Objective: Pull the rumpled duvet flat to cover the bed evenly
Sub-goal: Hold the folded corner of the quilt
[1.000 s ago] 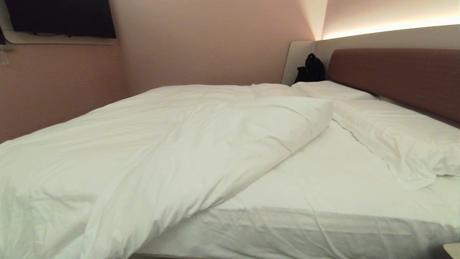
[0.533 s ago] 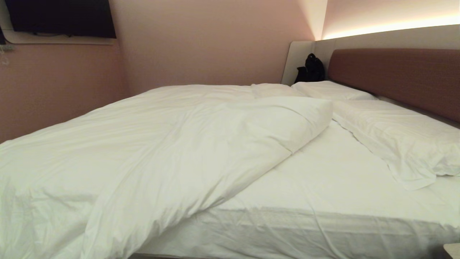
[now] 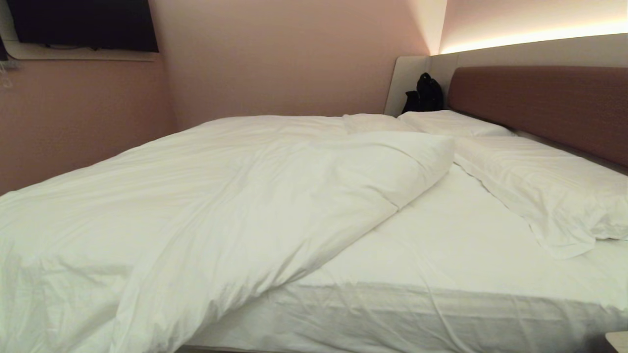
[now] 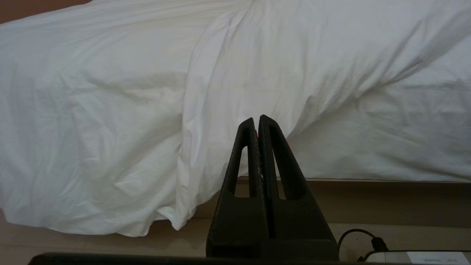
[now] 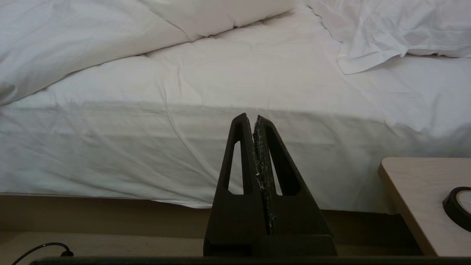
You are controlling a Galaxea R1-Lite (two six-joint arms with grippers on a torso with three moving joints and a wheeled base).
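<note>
A dark screen (image 3: pixel 81 24) hangs high on the pink wall at the far left. Below it, a wide low bed (image 3: pixel 441 304) fills most of the scene, seen from its near side.

A thick white duvet (image 3: pixel 196 206) lies bunched over the left part of the bed. It spreads from the far left corner down to the near left edge, where it spills over the side of the mattress and hangs toward the floor. Its right edge runs on a slant from the near edge up toward the middle, ending in a puffy folded corner near the pillows. To the right of that slant the white mattress sheet (image 3: pixel 466 245) is bare.

In the left wrist view, the left gripper (image 4: pixel 257 121) sits low beside the bed, its two black fingers pressed together and empty, pointing at the hanging duvet fold without touching it.

In the right wrist view, the right gripper (image 5: pixel 249 119) is likewise closed on nothing, pointing at the bare side of the mattress. A pale wooden side table (image 5: pixel 415 191) stands just right of it, carrying a round black object (image 5: pixel 458 208) at its edge.

Two white pillows (image 3: pixel 549 186) lie along the right, against a brown padded headboard (image 3: pixel 539 103). A black bag (image 3: pixel 424 93) sits in the far corner beside the headboard.
</note>
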